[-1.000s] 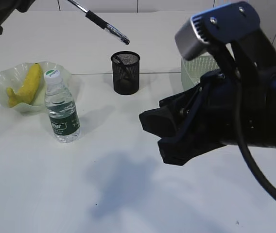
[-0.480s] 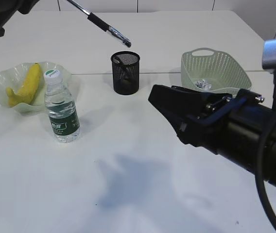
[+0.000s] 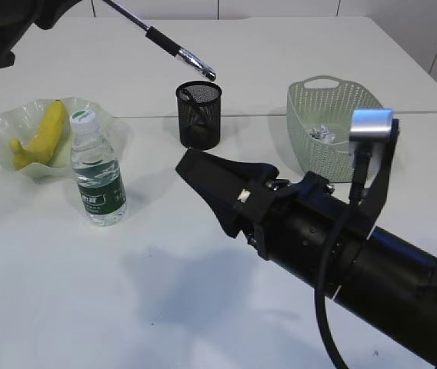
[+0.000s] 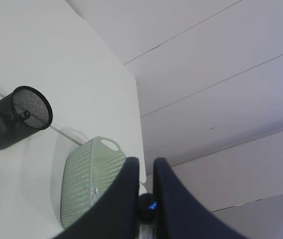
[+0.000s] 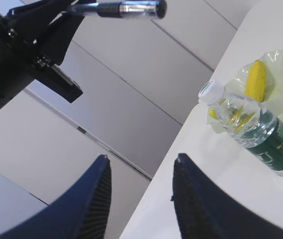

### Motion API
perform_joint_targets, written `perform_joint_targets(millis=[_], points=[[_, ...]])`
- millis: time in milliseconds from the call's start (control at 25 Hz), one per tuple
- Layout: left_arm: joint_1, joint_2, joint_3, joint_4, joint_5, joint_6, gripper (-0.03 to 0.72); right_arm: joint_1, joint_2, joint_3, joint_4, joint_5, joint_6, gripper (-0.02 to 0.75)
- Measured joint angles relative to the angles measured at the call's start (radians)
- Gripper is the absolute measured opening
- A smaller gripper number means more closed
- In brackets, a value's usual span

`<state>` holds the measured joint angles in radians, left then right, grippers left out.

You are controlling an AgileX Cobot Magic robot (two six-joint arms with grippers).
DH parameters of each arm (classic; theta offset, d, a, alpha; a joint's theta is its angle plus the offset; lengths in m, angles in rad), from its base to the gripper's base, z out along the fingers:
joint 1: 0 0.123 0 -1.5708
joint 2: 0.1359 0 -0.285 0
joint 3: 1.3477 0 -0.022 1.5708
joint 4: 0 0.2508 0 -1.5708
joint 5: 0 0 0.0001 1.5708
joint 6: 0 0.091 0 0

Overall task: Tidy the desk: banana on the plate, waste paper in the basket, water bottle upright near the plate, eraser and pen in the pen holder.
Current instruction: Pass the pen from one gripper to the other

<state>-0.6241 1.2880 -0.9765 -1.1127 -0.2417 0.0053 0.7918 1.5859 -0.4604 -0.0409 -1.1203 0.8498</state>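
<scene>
Above the pen holder, at the top left of the exterior view, left claw pinching a pen by its upper end, pen slanting down to the right with its tip just over the holder's rim, not yet inside. Fingers pressed nearly together in the left wrist view, the pen showing end-on between them. Lower right, right claw stretched high above the bench toward the left, spread and holding nothing, well apart from the pen. Left of it, water bottle upright beside the plate, banana lying on the plate. Behind, basket with waste paper inside. Dark shape inside the holder, too unclear to name.
</scene>
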Motion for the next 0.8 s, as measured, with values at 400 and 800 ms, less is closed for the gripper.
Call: perform_joint_targets(millis=[400,800], points=[[0.000,0.000,0.000,-0.039,0.021,0.000,0.022,0.000,0.036,-0.111,0.012,-0.022,0.162,0.307],[0.000,0.019,0.000,-0.140,0.019,0.000,0.022,0.000,0.039,-0.168,0.166,-0.022,0.328,0.307]])
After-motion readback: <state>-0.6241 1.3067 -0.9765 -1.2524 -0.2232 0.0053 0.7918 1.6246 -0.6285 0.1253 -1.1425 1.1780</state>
